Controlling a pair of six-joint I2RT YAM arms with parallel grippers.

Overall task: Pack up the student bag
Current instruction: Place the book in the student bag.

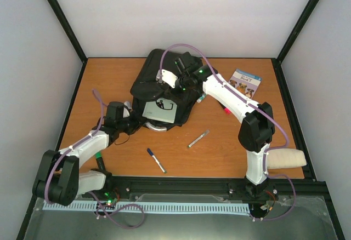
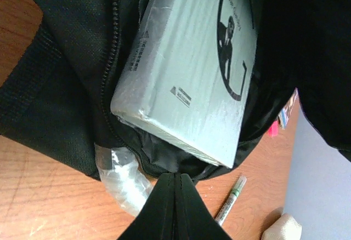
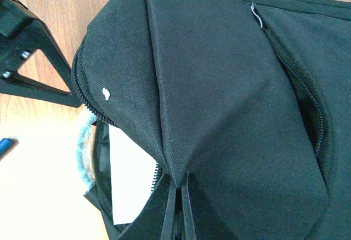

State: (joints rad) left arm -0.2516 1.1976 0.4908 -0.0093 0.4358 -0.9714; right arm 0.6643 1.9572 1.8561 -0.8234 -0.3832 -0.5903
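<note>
Black student bag (image 1: 143, 84) laid open on the bench (image 1: 230, 152), with a grey box (image 2: 186, 70) lodged in its mouth.
A tented fold of the bag's top panel is pinched by the right end effector (image 3: 178, 193). The left end effector (image 2: 175, 184) is pressed together at the bag's mouth rim, but whether fabric is caught cannot be told.

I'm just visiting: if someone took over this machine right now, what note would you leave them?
Left gripper: shut at the opening rim of the student bag; grip unclear.
Right gripper: shut, pinching the bag's fabric up.
Done: grey book partly inside the bag.
Left: blue pen, marker, booklet, beige pouch lie on the table, unpacked.
</note>
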